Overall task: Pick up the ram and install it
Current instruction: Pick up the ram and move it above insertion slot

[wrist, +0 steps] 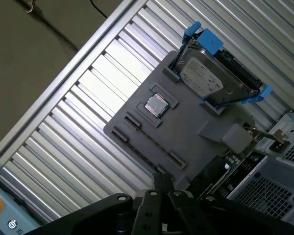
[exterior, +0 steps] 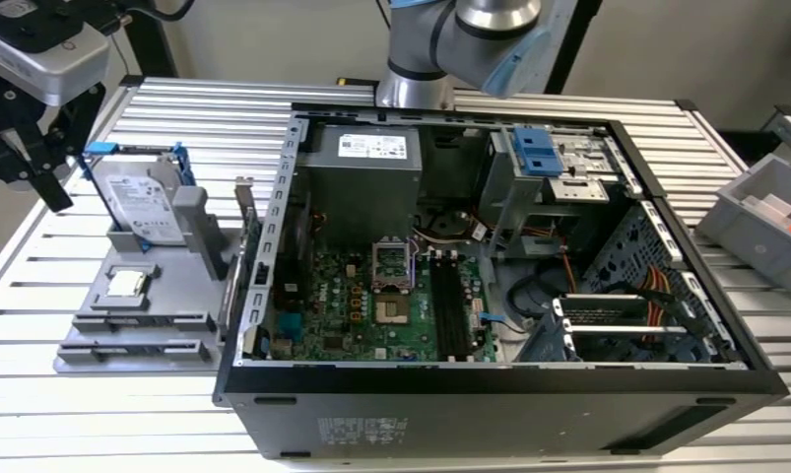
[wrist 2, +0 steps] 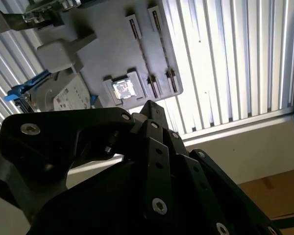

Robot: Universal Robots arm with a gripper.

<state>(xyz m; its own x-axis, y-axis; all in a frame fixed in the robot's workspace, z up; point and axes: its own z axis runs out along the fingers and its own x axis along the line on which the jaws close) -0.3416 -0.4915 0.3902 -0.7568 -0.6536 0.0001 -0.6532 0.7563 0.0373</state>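
Note:
My gripper [exterior: 47, 182] hangs at the exterior view's far left, above and beside the grey fixture plate [exterior: 106, 301]. In both wrist views its black fingers [wrist: 161, 183] [wrist 2: 149, 107] come together in a point, shut, with nothing between them. They point at the fixture plate [wrist: 186, 127] [wrist 2: 108, 44] near its two long narrow holders [wrist: 152, 139] [wrist 2: 147, 54]. Each holder shows just a thin dark strip, edge-on. I cannot tell whether either strip is the ram. The long black slots [exterior: 448, 305] lie on the green motherboard inside the open computer case [exterior: 500, 384].
On the fixture stand a silver hard drive in a blue frame [exterior: 146, 202] [wrist: 210, 78] and a small square silver chip [exterior: 128, 284] [wrist: 156, 105]. A green card with a metal bracket [exterior: 244, 222] stands between fixture and case. A grey bin [exterior: 769, 222] sits at the right.

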